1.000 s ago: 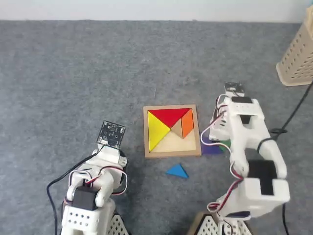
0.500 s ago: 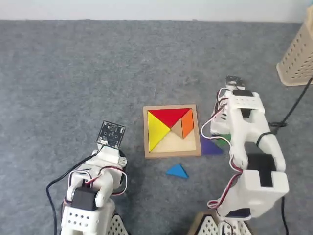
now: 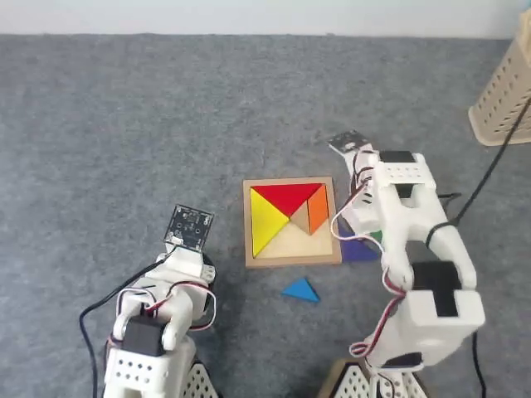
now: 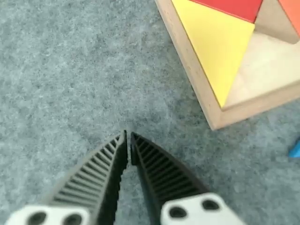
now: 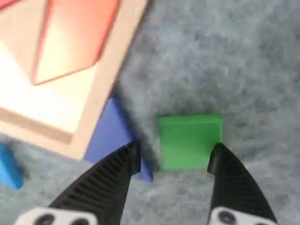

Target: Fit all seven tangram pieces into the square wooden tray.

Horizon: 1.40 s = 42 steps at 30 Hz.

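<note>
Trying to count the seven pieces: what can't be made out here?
High view: the right arm hides most of the green piece and part of the purple piece.
Right wrist view: blur; whether the right hand touches the green piece is unclear.
Left wrist view: the edge cuts off the tray.

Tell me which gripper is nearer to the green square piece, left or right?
Right. The right gripper is open directly at the green square, one finger on each side of it. The left gripper is shut over bare carpet on the opposite side of the tray.
</note>
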Tool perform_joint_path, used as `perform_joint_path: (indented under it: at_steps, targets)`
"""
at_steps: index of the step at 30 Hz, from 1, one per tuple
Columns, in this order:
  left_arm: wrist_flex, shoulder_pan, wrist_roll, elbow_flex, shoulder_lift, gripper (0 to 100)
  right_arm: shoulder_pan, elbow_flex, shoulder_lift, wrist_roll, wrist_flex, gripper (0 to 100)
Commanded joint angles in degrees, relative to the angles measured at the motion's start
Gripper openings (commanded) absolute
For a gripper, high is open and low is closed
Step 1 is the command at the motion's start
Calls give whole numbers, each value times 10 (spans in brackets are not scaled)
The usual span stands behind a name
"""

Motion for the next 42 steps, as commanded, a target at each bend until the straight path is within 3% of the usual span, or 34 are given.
perform_joint_path:
  at_steps: [1, 7, 14, 19, 25, 29, 42]
  targets:
    - [4, -2, 4, -10, -11, 12, 21, -19, 14, 14, -25, 249]
    - [4, -2, 4, -10, -11, 12, 19, -36, 51, 10, -25, 233]
    - [4, -2, 4, -10, -11, 12, 21, -47, 56, 8, -22, 39]
    - [4, -2, 4, -10, -11, 12, 8, -76, -11, -55, 29, 7]
    - [4, -2, 4, -10, -11, 12, -135, -35, -201, -93, 64, 7]
    - [4, -2, 4, -10, -11, 12, -222, -18, -217, -93, 51, 9]
    - [4, -2, 4, -10, -11, 12, -288, -65, -34, -116, 11, 9]
